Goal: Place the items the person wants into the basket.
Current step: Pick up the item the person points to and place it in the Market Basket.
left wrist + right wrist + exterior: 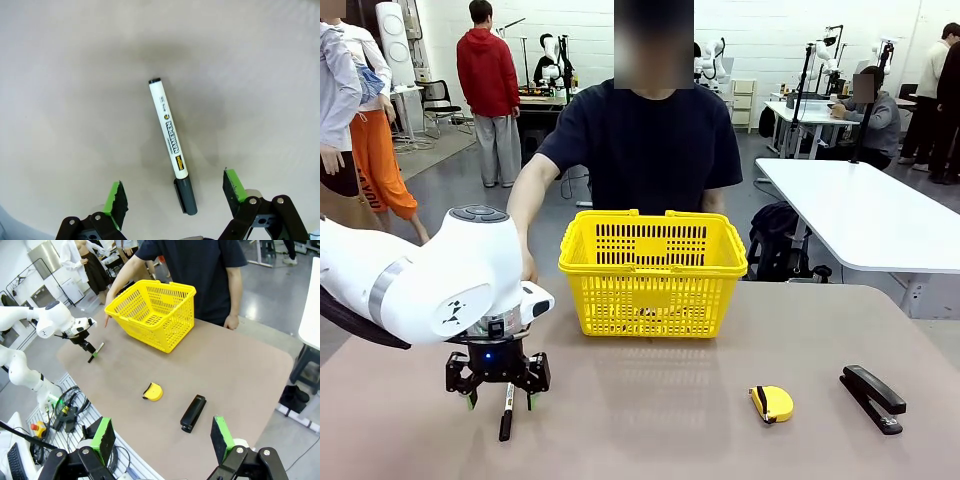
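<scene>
The black-and-white marker (170,145) lies flat on the table (650,400), lower left of the front view, between the spread jaws of the left gripper (499,397), which hovers over it without touching. The yellow basket (653,272) stands at centre before the person (645,140). Lower right lie a yellow tape measure (772,403) and black stapler (872,397). The right gripper (162,440) hangs high, jaws wide

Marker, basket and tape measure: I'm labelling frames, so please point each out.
marker (169,135), left wrist view, on its white barrel.
basket (653,271), front view, on its near rim.
tape measure (773,403), front view, on its yellow case.
</scene>
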`<state>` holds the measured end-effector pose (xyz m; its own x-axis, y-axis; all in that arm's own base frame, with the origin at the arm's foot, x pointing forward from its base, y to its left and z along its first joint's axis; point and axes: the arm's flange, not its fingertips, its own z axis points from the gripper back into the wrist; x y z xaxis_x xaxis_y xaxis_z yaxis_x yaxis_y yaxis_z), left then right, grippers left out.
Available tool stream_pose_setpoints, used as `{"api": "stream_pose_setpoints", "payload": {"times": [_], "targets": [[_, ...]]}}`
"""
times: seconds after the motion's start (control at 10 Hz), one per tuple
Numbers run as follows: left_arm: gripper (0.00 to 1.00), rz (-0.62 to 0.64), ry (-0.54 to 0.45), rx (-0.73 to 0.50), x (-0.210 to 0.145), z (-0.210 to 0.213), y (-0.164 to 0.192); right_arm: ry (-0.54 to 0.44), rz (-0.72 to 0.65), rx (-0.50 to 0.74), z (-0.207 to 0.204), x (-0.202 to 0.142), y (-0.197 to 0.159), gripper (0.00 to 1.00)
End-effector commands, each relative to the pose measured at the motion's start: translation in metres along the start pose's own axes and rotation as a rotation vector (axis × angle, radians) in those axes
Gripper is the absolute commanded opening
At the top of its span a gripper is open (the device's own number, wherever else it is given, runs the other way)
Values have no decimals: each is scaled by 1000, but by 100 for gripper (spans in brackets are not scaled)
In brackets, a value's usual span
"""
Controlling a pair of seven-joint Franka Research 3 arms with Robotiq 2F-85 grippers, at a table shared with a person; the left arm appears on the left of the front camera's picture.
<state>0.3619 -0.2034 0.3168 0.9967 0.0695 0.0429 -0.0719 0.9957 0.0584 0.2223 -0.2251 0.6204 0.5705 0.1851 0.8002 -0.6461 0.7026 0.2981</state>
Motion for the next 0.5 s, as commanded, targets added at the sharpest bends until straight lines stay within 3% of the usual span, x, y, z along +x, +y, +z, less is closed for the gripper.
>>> {"api": "stream_pose_setpoints", "payload": {"times": [0.0, 0.4], "targets": [[100, 9, -42, -8, 4, -6, -2, -36, 11, 24, -1, 2, -1, 100], [100, 38, -27, -47, 14, -13, 2, -36, 11, 24, -1, 2, -1, 100]]}}
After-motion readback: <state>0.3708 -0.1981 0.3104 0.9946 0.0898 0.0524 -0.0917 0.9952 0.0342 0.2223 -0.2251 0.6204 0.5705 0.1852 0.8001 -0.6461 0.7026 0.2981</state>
